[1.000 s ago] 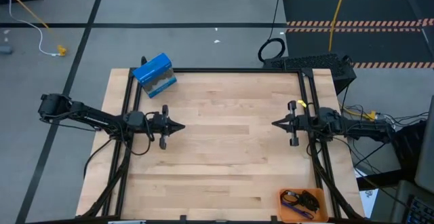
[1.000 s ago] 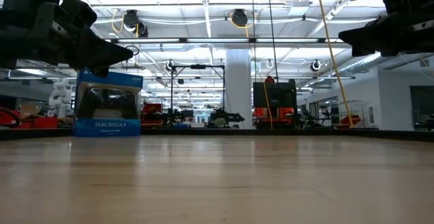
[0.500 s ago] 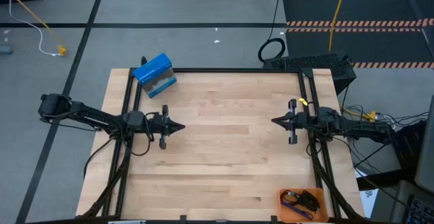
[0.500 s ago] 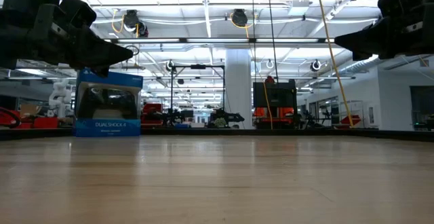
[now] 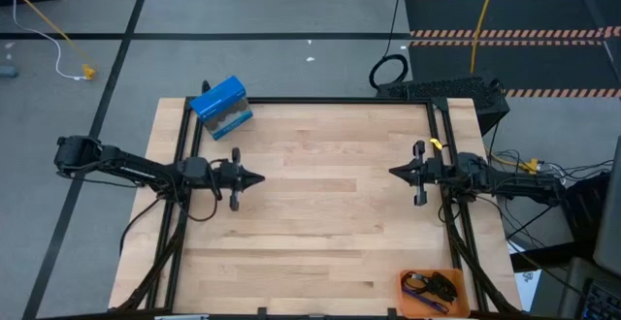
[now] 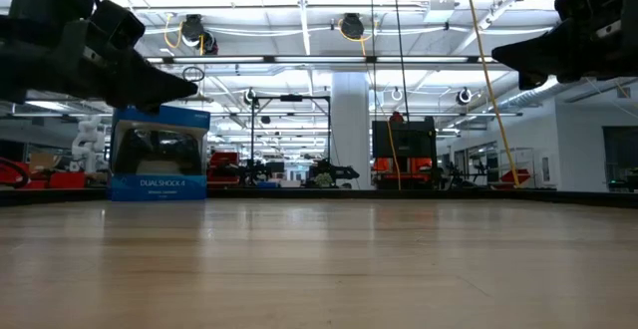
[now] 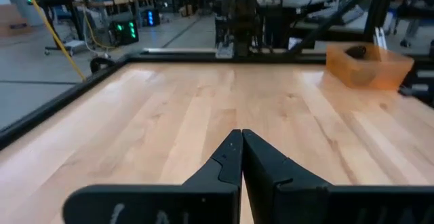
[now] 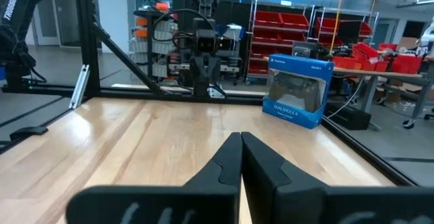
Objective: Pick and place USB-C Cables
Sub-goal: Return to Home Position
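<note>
The USB-C cables (image 5: 433, 287) lay bundled together inside the orange bin (image 5: 405, 278) at the table's (image 5: 320, 233) corner on the right arm's side, well apart from both grippers. From above they showed as dark coils with a purple-blue strand among them; exactly how many there were could not be told.

Such thin bundles were likely light, soft and limp, prone to sag or uncoil. They were probably best pinched across the middle of the coil, where the loops sit gathered, not by a loose end.

The left gripper (image 5: 256, 178) hung above the table's left side with its jaws pressed together and nothing between them. The right gripper (image 5: 394, 174) faced it from the opposite side, likewise closed and empty. A blue DualShock 4 box (image 5: 221, 108) stood at the far left corner.
</note>
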Tool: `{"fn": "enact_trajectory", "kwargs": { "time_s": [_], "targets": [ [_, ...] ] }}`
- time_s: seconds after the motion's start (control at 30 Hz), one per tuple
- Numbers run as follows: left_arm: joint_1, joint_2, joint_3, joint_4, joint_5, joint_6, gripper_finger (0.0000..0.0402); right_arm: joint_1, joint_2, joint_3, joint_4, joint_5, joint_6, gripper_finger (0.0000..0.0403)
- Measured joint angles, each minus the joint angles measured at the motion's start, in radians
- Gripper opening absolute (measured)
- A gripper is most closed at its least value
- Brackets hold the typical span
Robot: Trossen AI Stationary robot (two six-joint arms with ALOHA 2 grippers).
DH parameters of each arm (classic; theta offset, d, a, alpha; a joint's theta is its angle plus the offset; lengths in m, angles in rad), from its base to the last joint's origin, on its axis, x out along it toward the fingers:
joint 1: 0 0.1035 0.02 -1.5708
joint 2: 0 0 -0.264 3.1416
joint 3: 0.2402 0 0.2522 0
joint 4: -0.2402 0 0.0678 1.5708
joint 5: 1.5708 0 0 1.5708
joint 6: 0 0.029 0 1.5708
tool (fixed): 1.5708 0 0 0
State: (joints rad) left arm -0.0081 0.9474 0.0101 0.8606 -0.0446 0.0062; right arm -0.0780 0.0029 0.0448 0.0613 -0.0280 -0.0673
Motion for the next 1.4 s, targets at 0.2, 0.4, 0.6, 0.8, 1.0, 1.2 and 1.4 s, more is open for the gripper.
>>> {"fn": "enact_trajectory", "kwargs": {
  "time_s": [0.2, 0.4, 0.6, 0.8, 1.0, 1.2, 1.4],
  "targets": [
    [0.013, 0.000, 0.000, -0.038, 0.047, 0.008, 0.0009, 0.000, 0.000, 0.000, 0.003, 0.000, 0.000, 0.0000],
    [0.020, -0.026, 0.000, -0.126, 0.071, -0.040, 0.0005, 0.000, 0.000, 0.000, 0.006, 0.000, 0.000, 0.0000],
    [0.019, -0.158, 0.000, -0.262, 0.101, -0.073, 0.0008, 0.000, 0.000, 0.000, 0.008, 0.000, 0.000, 0.0000],
    [0.018, -0.355, 0.000, -0.378, 0.101, -0.078, 0.0009, 0.000, 0.000, 0.000, 0.009, 0.000, 0.000, 0.0000],
    [0.003, -0.542, 0.000, -0.487, 0.099, -0.031, 0.0008, 0.000, 0.000, 0.000, 0.009, 0.000, 0.000, 0.0000],
    [0.000, -0.677, 0.000, -0.604, 0.094, 0.003, 0.0006, 0.000, 0.000, 0.000, 0.009, 0.000, 0.000, 0.0000],
    [0.001, -0.769, 0.000, -0.718, 0.069, 0.034, 0.0005, 0.000, 0.000, 0.000, 0.009, 0.000, 0.000, 0.0000]
  ]
}}
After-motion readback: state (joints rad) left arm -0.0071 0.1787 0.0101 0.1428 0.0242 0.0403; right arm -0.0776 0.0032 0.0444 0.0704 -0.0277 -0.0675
